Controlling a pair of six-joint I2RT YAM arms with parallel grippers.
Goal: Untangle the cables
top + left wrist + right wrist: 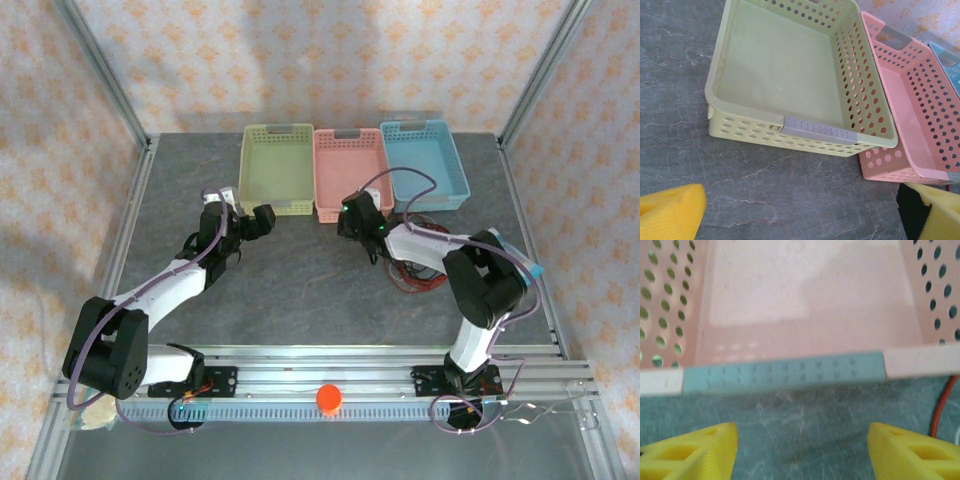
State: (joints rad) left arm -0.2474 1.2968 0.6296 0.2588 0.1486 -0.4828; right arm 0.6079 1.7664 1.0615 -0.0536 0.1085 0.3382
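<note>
Gaping left pincer point(252, 221): its yellow fingers point(670, 210) are standing wide apart and gripping nothing, hanging over bare stone-grey surface just in front of the green basket's near corner.
Right pincer point(356, 214): its yellow fingers point(695, 450) are likewise standing apart with only bare surface between them, pointing squarely at the near rim of the pink basket.
Green basket point(817, 131): it is sitting at the left of a row of three, with its long side touching or nearly touching the pink one.
Pink basket point(785, 372): it is sitting in the middle of the row, its grey handle strip facing the right pincer.
Blue basket point(425, 160): it is sitting at the right end of the row, against the pink one.
Cables point(415, 270): they are lying in a loose red and black coil just to the right of the right pincer, partly under the right arm and in front of the blue basket. One red strand point(940, 410) is running past the right finger toward the pink basket's near wall.
Counter point(300, 290): it is carrying the baskets along its far side and the coil nearer the middle.
</note>
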